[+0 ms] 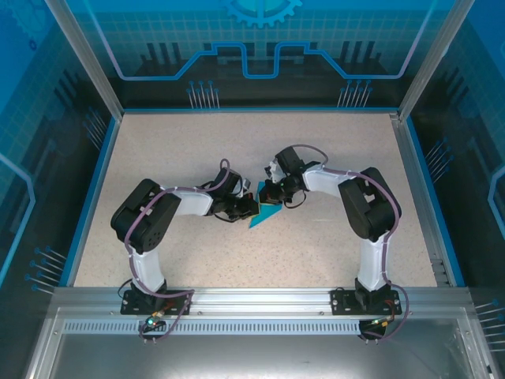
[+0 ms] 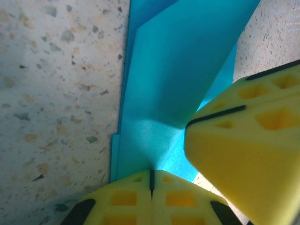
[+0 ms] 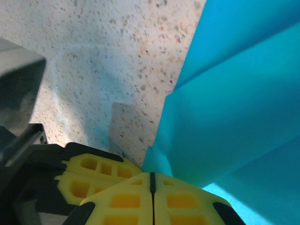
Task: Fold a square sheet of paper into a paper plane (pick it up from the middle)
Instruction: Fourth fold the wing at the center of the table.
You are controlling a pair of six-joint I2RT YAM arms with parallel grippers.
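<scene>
Yellow fingers (image 2: 124,199) of left gripper (image 2: 151,172) and right gripper (image 3: 151,176) clamp fully closed on the folded paper (image 2: 173,70) between them.

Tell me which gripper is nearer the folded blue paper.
Neither left nor right: both are shut on the folded blue paper. The left gripper pinches it from the left, and the right gripper from the right, close beside each other.
</scene>
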